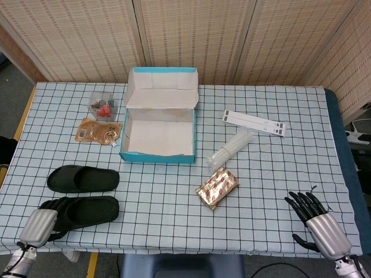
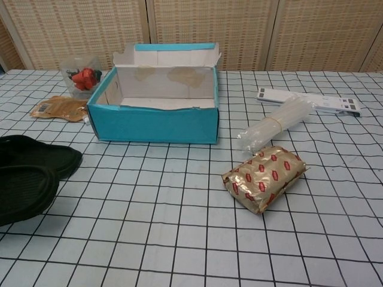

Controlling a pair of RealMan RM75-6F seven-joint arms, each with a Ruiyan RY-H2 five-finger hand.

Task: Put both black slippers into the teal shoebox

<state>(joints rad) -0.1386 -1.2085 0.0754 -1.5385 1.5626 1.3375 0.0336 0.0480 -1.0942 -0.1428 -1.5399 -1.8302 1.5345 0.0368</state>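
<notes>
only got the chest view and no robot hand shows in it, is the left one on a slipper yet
Observer: Yes. The left robot hand grips the toe end of the nearer slipper.
Operator: ok and where's the right one
Observer: The right robot hand is at the near right corner of the table, fingers spread, holding nothing.
Operator: anything in the box behind the front wall
Observer: No. From above, the whole floor of the shoebox is bare.
</notes>
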